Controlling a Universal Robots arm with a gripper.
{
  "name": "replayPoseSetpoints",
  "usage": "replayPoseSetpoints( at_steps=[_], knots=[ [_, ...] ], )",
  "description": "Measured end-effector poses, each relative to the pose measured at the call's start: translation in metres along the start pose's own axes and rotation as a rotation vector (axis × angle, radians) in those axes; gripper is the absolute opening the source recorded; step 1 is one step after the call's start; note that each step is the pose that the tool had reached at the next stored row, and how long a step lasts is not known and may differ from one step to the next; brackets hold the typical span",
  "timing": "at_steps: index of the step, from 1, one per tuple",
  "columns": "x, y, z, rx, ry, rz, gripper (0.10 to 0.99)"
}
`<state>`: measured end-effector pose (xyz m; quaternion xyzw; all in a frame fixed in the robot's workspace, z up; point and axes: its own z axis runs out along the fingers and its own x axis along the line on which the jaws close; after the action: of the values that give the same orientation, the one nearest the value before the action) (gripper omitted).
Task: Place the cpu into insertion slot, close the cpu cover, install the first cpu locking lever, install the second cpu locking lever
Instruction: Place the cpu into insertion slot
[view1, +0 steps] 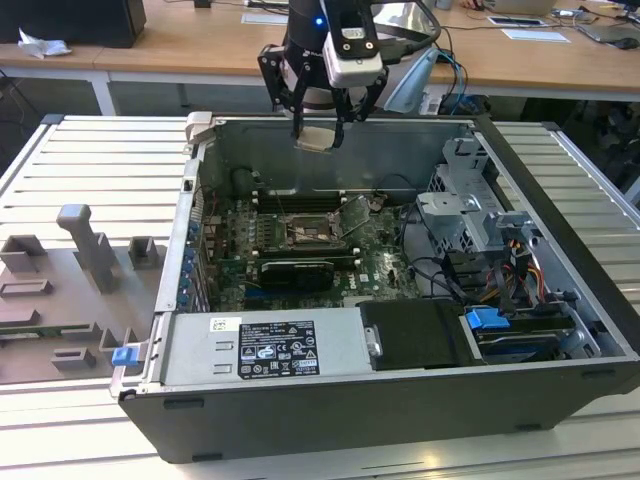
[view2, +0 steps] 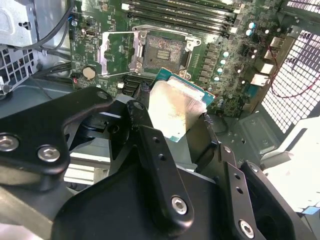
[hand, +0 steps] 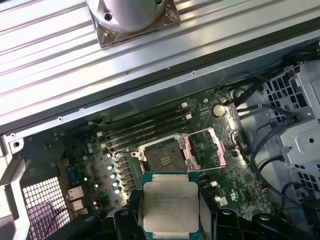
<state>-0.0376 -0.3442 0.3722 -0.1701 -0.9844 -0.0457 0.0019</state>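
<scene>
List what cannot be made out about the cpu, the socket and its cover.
1. Underside of the cpu: turned away in both wrist views.
2. One side of the cpu: behind a finger of the gripper, second wrist view.
3. Contacts in the insertion slot: too small in the exterior view.
4. Locking levers beside the cpu cover: too thin to pick out, exterior view.

the exterior view looks down aslant on the whole open computer case (view1: 400, 425) from well back. both wrist views sit close, looking past the tool (view2: 175, 107) onto the insertion slot (hand: 162, 155), seemingly from opposite sides.
</scene>
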Motion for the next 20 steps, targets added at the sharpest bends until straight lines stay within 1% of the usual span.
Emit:
replayPoseSetpoints(
  at_steps=[20],
  knots=[
    [0.0000, 0.0000, 0.0001, -0.001, -0.0062, 0.070, 0.537]
  ],
)
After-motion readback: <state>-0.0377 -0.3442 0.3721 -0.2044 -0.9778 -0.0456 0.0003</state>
